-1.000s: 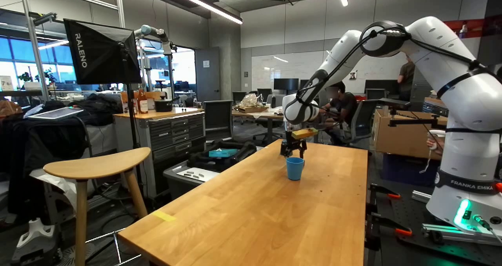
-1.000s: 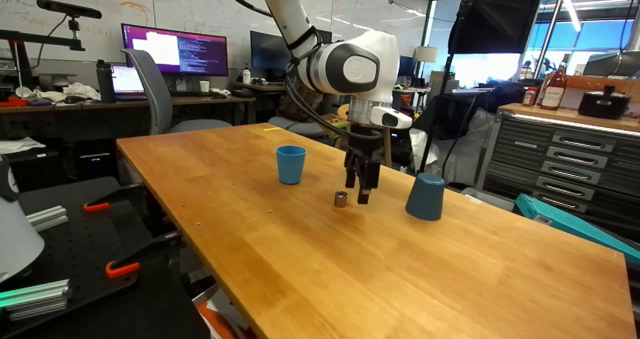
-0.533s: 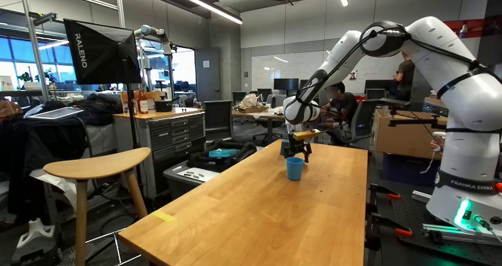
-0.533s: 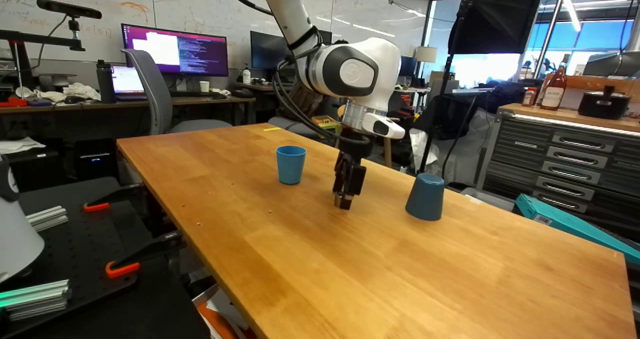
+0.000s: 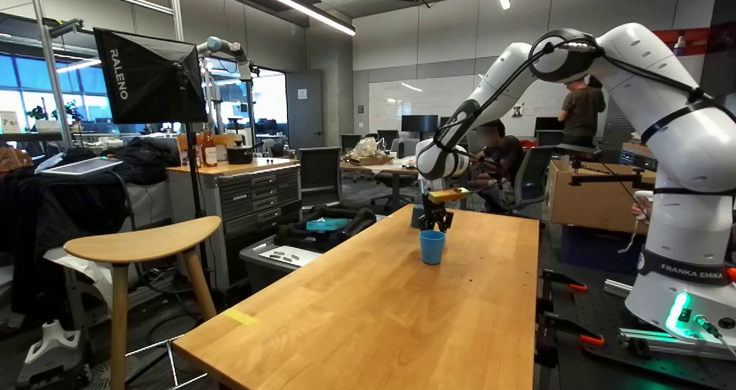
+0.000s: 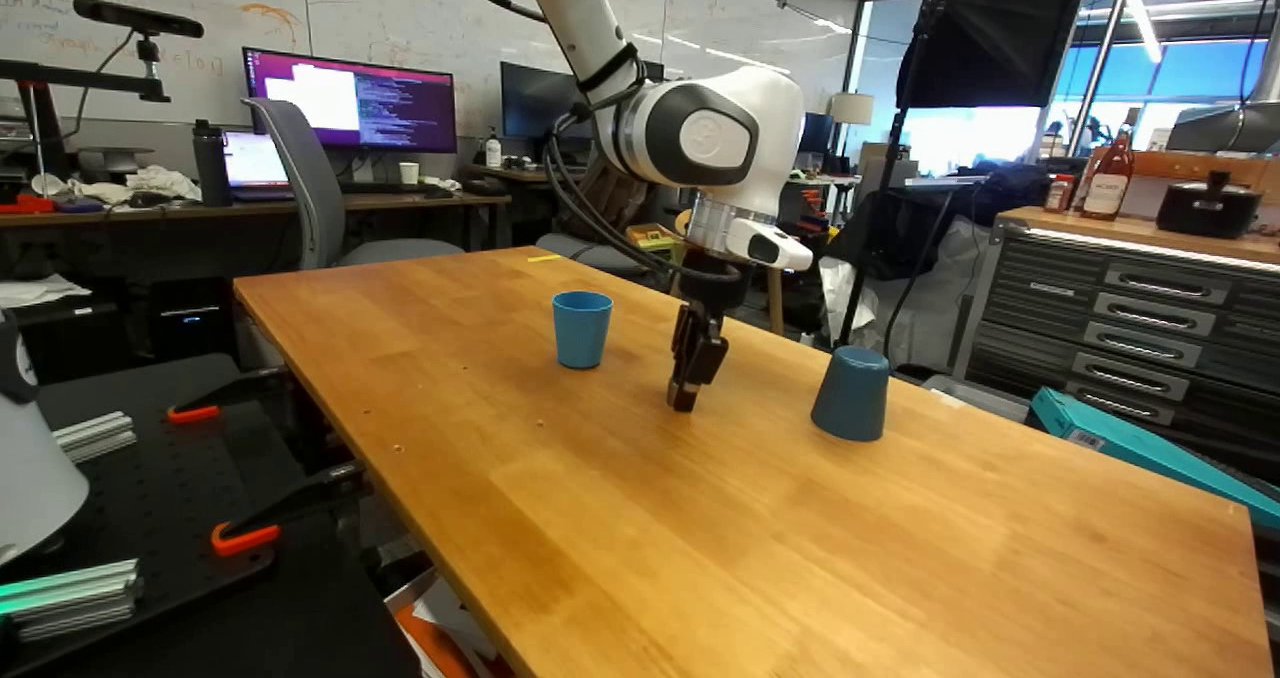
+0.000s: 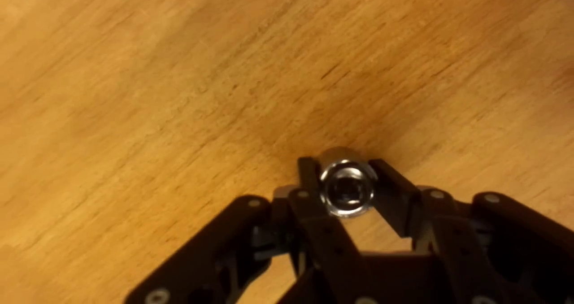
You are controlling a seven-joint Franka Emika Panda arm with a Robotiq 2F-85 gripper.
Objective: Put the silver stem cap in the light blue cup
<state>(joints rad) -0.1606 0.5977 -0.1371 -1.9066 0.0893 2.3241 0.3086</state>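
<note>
Over the table [image 6: 750, 548] | arm [image 5: 566, 56] arched | fingers [image 7: 399, 201] pointing down | partly closed, gripping silver stem cap [image 7: 347, 189] by both sides

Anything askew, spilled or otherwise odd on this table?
One oddity: near an edge of the table, the darker blue cup sits upside down, narrow end up, while the light blue cup stands upright. No spill shows.

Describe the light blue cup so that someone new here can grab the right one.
Start at the long wooden table. In an exterior view the gripper hangs over it, and the light blue cup stands picture-left of the gripper. Unlike the darker blue cup, which is upside down on the gripper's other side, it is paler and upright, mouth up.
</note>
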